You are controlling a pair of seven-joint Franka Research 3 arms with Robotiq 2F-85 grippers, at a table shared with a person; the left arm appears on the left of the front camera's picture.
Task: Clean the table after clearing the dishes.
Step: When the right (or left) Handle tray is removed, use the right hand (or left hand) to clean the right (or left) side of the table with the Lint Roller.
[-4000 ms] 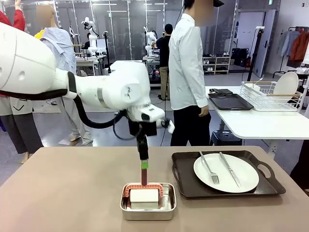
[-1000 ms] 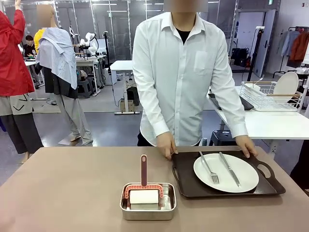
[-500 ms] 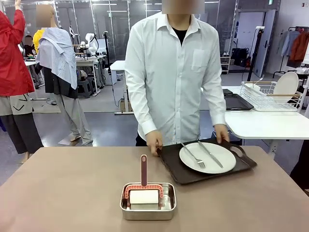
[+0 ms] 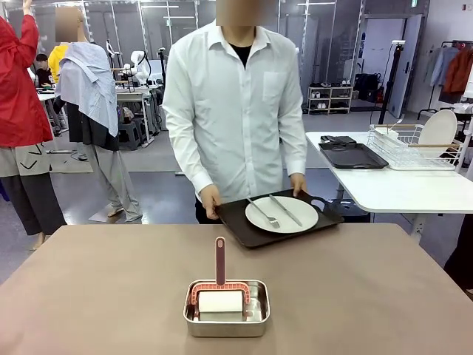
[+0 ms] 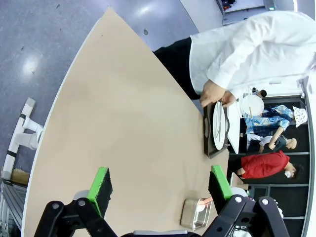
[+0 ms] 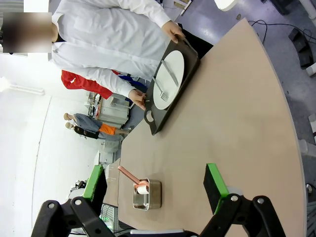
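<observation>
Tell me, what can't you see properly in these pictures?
Front view: the roller's underside, hidden by the pan's wall.
Front view: the person's grip, under the tray.
Left wrist view: the plate's top, seen edge-on and small.

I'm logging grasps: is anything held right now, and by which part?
The person holds the tray by its two ends, one hand on each. The left gripper and right gripper hold nothing.
</observation>
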